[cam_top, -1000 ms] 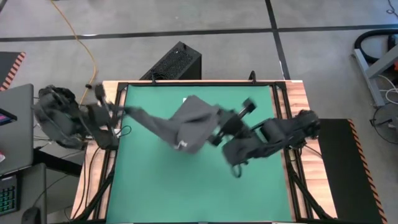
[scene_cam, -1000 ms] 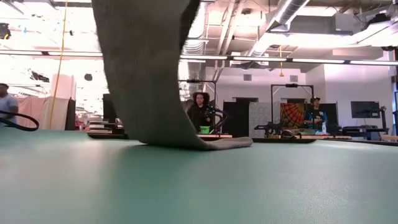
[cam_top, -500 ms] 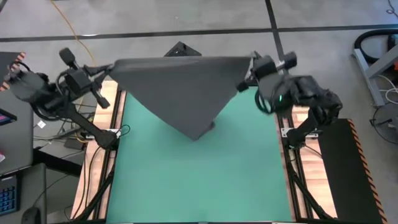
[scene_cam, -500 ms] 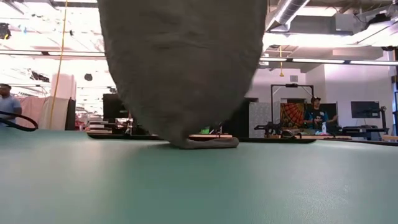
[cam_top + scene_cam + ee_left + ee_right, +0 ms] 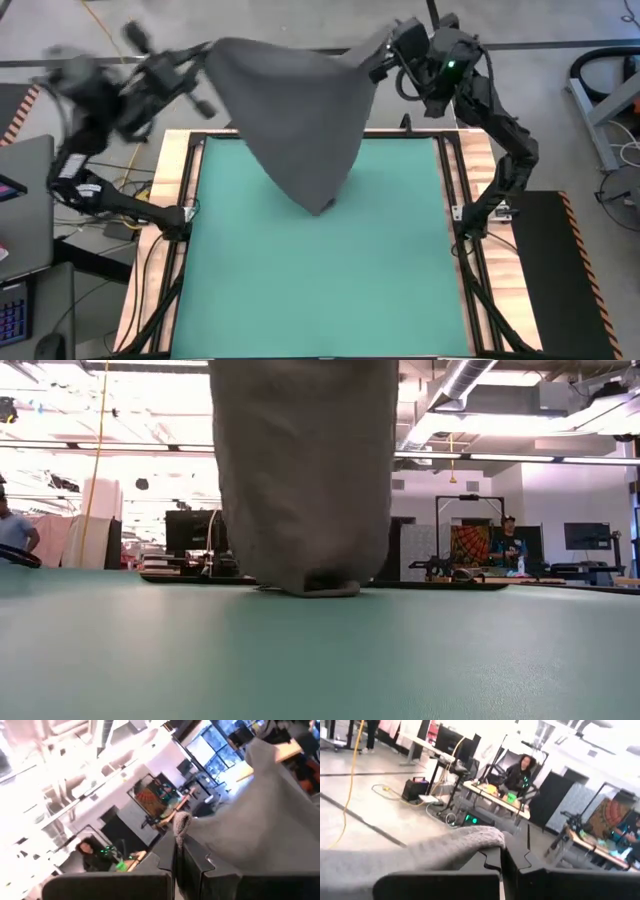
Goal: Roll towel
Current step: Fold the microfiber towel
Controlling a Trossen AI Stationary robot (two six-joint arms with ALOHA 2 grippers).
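Both pincers raised high past the far edge of the counter (image 5: 480, 160), towel (image 5: 295, 115) stretched between them. Left pincer (image 5: 205, 62) clamped on one top corner, right pincer (image 5: 385, 55) clamped on the other. Towel hangs as a downward-pointing triangle over the green mat (image 5: 320, 260); in the low view its bottom tip (image 5: 318, 588) bunches on the mat, rest hangs straight up. Wrist views: cloth pinched between closed fingers, left (image 5: 182, 827), right (image 5: 485, 840). People at desks in the room behind.
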